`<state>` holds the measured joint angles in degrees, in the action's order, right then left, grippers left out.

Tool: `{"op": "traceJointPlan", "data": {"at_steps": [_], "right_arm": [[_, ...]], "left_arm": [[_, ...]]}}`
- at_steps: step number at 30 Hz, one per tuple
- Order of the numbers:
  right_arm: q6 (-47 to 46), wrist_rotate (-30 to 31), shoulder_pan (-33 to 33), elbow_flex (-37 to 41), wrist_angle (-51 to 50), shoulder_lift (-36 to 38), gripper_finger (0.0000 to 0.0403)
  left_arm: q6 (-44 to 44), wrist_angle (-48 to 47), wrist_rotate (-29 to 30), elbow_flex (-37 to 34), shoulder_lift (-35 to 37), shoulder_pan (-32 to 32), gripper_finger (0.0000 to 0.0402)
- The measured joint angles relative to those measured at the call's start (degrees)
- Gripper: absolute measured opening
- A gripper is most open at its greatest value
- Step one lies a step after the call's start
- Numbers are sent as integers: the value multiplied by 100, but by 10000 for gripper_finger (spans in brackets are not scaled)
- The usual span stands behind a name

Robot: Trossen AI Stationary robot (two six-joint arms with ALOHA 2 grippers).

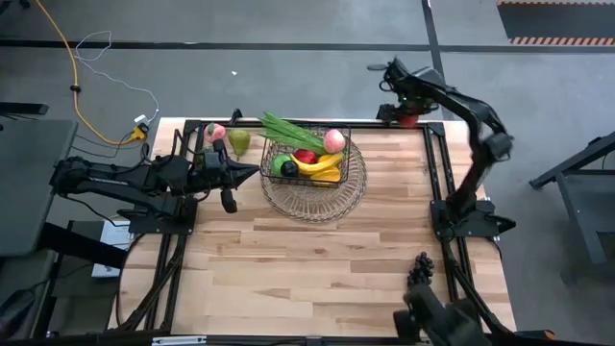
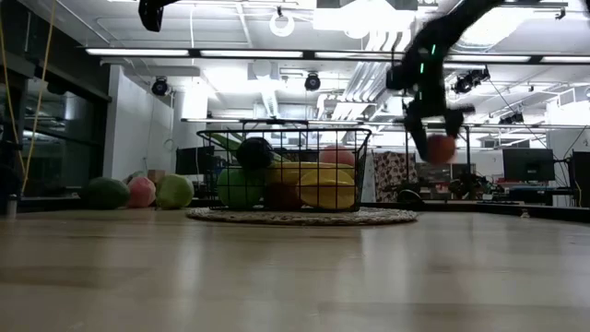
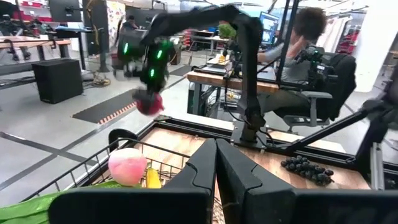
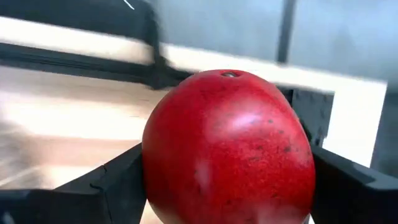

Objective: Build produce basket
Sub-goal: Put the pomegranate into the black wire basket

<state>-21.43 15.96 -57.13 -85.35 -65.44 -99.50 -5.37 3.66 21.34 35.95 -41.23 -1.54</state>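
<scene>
Right wrist view shows the right gripper [image 4: 227, 186] clamped on a red apple [image 4: 229, 148], stem dimple upward; high view places it above the bench's [image 1: 317, 264] far right corner, well apart from the basket [image 1: 306, 163]. Left gripper [image 1: 252, 174] hovers beside the basket, fingers together.

Both arms are dark, built from slender tubular links joined by bulkier joint housings. The right arm's wrist housing carries small green indicator lights. The left arm's fingers [image 3: 214, 171] are matte black, flat-sided and tapered toward the tips.
</scene>
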Motion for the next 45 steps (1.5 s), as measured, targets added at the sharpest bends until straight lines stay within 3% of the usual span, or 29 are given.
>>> {"op": "traceJointPlan", "data": {"at_steps": [6,10,18,23,28,33,38,45], "right_arm": [[209,-756,1139,-5,369,1421,319],[-268,-778,2397,-7,430,1960,319],[-1635,-111,5114,129,608,1850,319],[-2205,-386,6093,1130,2154,1820,319],[-2424,-426,6487,1891,3758,1820,319],[-1575,-459,6525,2025,5045,1826,319],[-663,-1069,6280,2028,6343,1886,319],[-108,-1498,6049,2030,6687,2141,328]], "left_arm": [[123,2,-165,-1,0,2,0],[151,2,-166,-1,0,2,0],[260,2,-1029,-1,0,1,0],[30,6,-1503,-1,9,7,0],[-194,7,-1550,-1,9,7,0],[-205,39,-1550,-1,7,7,0],[-536,299,-1548,-1,7,7,0],[-669,692,-1536,-1,2,11,0]]}}
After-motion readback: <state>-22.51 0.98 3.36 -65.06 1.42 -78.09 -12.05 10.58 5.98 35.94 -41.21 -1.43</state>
